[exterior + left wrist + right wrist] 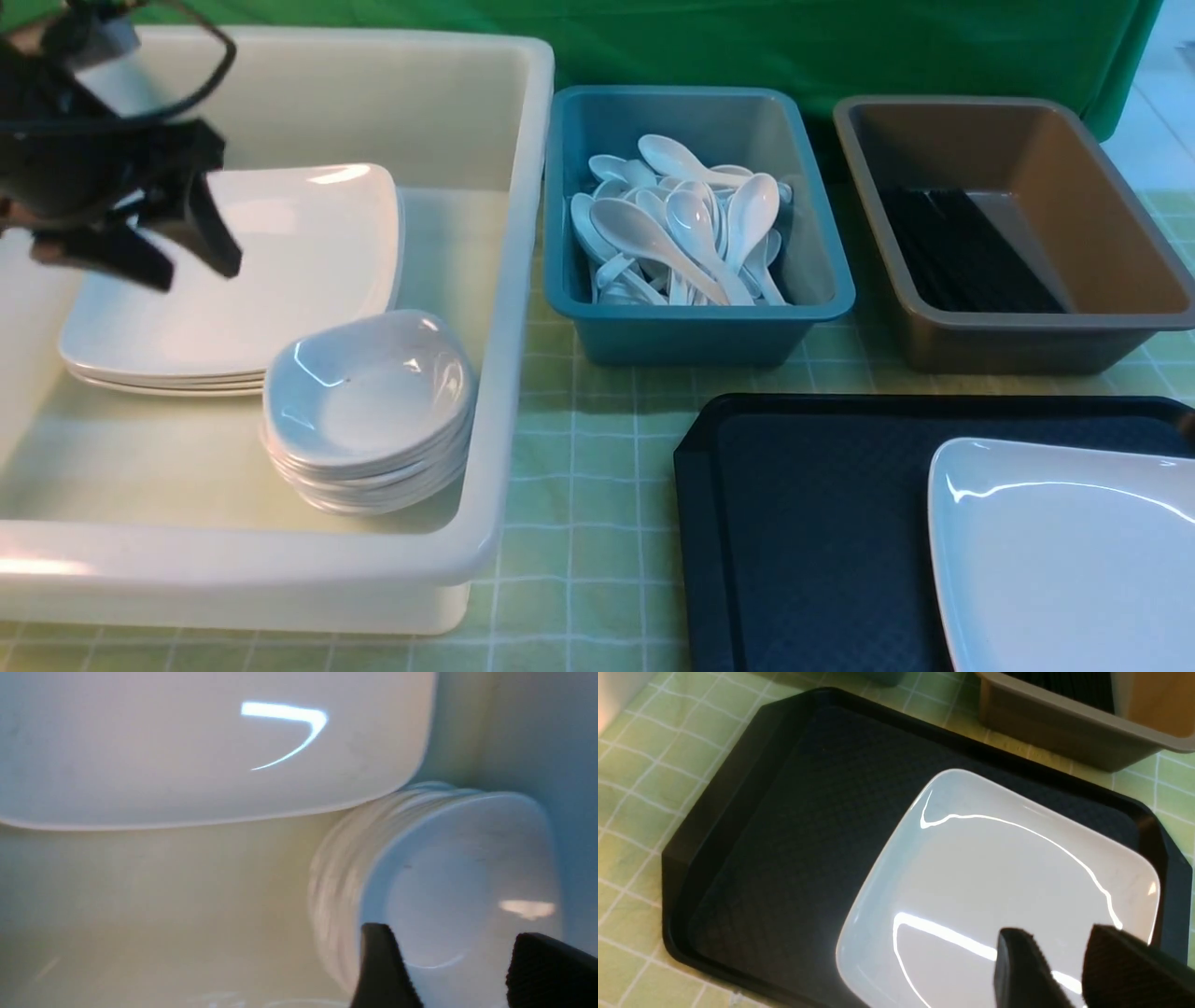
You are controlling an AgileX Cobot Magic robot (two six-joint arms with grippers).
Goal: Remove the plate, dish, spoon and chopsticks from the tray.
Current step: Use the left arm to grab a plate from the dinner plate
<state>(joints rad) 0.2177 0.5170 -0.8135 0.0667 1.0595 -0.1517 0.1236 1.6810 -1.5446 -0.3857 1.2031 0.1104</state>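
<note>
Green checked tablecloth [579, 467] | tray [784, 835] shows only plate [994, 882] | left gripper [191, 271] spread, empty, over left tub [523, 280] | right gripper [1057, 938] spread above plate | next: likely grip plate rim

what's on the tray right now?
Only the plate, sitting toward the right end of the tray; the rest of the textured surface shows bare. No other tableware visible on it. Hidden: whatever lies under the plate, and the corner behind the right gripper.
</note>
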